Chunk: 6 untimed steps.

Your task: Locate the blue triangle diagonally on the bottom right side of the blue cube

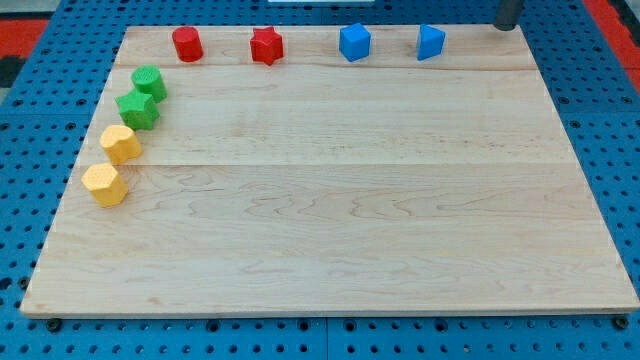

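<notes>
While no pincer exists on this arm, my tip [508, 26], a bare rod end holding nothing, sits at the bench's [330, 220] top right corner, touching no block. The blue triangle [430, 42] lies just left of my tip, with the blue cube [354, 42] further left, apart.

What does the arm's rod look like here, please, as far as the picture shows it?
Only a short stub of the rod shows at the view's top right: my tip, a dark grey, round-ended cylinder. No cables, markings or arm body are visible. It sits at the board's corner, right of the blue triangle.
</notes>
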Each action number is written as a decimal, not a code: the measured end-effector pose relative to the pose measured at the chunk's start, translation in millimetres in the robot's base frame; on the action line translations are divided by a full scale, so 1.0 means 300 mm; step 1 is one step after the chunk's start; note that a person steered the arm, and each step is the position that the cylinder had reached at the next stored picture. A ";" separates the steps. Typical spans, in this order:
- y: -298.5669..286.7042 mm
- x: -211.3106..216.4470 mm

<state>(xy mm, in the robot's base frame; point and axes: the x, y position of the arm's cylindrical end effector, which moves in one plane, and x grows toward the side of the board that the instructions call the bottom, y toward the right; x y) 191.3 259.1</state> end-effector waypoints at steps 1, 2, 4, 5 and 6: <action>-0.189 0.003; -0.359 0.000; -0.393 0.190; -0.317 0.227; -0.288 0.131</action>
